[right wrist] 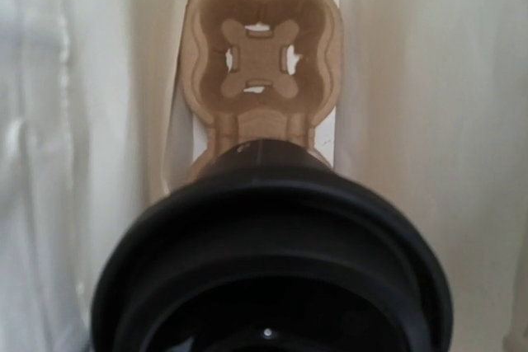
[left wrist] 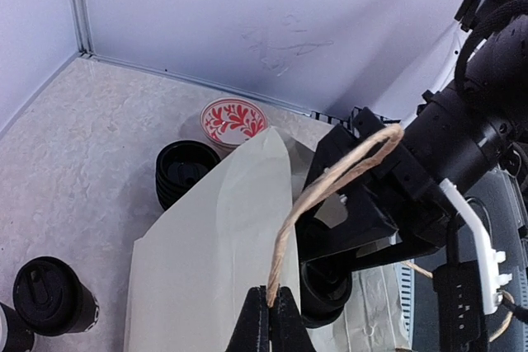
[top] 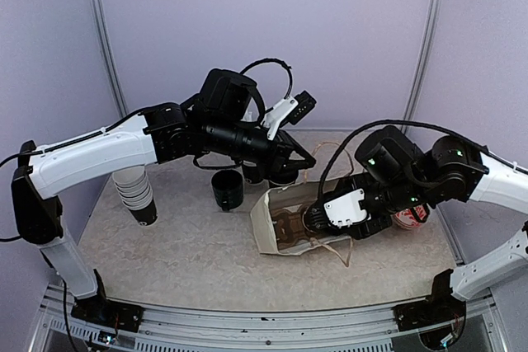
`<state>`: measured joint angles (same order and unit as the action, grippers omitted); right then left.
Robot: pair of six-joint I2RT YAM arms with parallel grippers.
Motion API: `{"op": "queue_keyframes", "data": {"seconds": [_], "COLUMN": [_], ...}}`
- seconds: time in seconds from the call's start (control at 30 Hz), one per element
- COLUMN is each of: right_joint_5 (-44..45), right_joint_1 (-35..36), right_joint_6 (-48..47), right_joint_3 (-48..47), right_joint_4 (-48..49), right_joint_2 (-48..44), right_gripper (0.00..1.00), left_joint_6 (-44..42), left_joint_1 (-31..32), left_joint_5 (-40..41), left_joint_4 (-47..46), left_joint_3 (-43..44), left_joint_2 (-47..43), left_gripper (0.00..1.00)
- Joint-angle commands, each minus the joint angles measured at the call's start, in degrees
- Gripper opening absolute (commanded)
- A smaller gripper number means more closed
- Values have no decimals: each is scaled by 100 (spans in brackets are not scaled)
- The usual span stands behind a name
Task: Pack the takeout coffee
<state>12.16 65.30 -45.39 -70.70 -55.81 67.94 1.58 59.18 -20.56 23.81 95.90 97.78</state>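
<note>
A white paper bag (top: 276,222) stands upright, mouth facing up. My left gripper (left wrist: 278,296) is shut on the bag's twine handle (left wrist: 330,183) and holds it up. My right gripper (top: 318,218) reaches into the bag's mouth, shut on a takeout coffee cup (right wrist: 272,261) whose black lid fills the lower part of the right wrist view; its fingers are hidden there. A brown cardboard cup carrier (right wrist: 260,55) sits at the bag's bottom. Two more lidded takeout cups (top: 283,176) stand behind the bag, under the left arm; one of them (left wrist: 54,294) shows in the left wrist view.
A dark open cup (top: 227,190) stands left of the bag. A stack of cups (top: 138,194) is at the far left. A red-patterned bowl (top: 410,218) and a stack of black lids (left wrist: 186,172) sit near the right arm. A loose twine handle (top: 334,246) trails in front of the bag.
</note>
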Motion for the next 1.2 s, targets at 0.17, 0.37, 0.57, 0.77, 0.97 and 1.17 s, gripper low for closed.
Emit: {"op": "queue_keyframes", "data": {"seconds": [0.17,0.37,0.57,0.77,0.97,1.17], "right_joint_5": [181,162,138,316,522,734], "right_joint_1": [70,74,71,79,80,25], "right_joint_6": [-142,-231,-250,-441,-732,-860], "right_joint_3": [-92,7,403,688,1032,1201], "right_joint_4": [222,166,165,332,871,1291], "right_joint_2": [282,242,29,-109,-232,-220], "right_gripper": [56,56,56,55,55,55], "left_joint_6": [-140,-976,-1365,-682,-778,-1007], "left_joint_1": [-3,-45,-277,-954,-1068,-1082], "left_joint_5": [-546,-99,-120,212,337,502], "left_joint_4": [-86,770,777,288,781,1063], "left_joint_3": [13,138,-244,-174,499,835], "left_joint_2": [-112,-333,-834,-349,927,1632], "left_gripper": [8,43,49,48,46,45]}}
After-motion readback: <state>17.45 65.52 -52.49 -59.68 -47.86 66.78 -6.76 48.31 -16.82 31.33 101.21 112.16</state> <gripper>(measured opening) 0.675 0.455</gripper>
